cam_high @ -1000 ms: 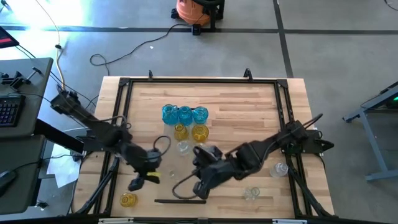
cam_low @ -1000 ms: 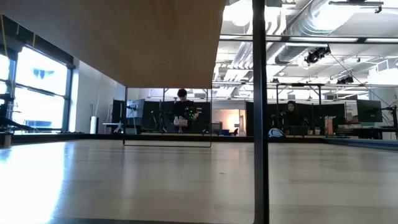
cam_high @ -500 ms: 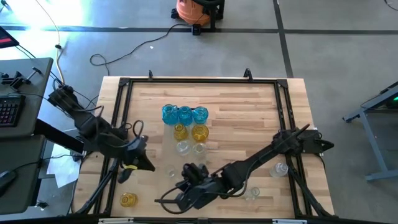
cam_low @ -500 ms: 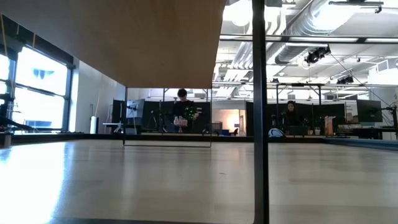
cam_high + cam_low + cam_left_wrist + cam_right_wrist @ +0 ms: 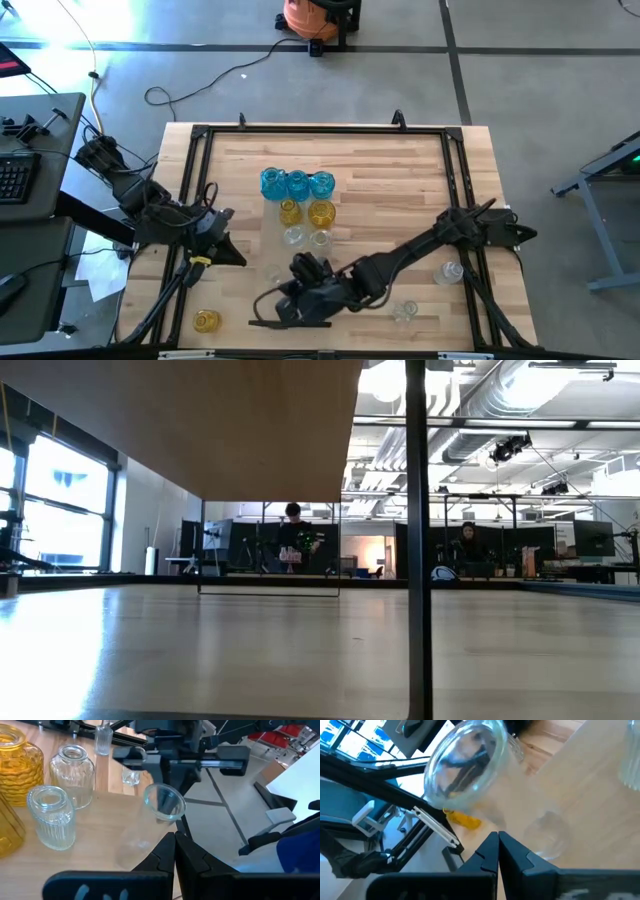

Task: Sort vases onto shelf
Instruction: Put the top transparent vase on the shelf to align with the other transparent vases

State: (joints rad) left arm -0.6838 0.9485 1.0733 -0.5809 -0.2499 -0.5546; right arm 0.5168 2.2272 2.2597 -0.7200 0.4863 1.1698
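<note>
A clear vase (image 5: 152, 822) stands upright on the shelf between my two grippers. My left gripper (image 5: 175, 840) is shut just short of it at the near left (image 5: 235, 257). My right gripper (image 5: 498, 840) is shut beside the vase's neck, well above the near middle (image 5: 285, 300). Neither shows a touch. Blue (image 5: 297, 184), yellow (image 5: 321, 213) and clear vases (image 5: 293, 236) stand grouped at mid-table. The shelf (image 5: 200, 420) shows under them in the high view, and in the low view as a pale panel overhead.
A yellow vase (image 5: 206, 320) stands at the near left corner. Two clear vases (image 5: 452, 271) (image 5: 404, 312) stand at the near right. A thin dark strip (image 5: 290, 323) lies by the near edge. A black frame (image 5: 320, 128) borders the table.
My left gripper has drawn back from the near edge toward the table's left and far side, rising and turning. My right gripper has reached toward the near left, sinking and rolling. The standing clear vase now shows between them.
</note>
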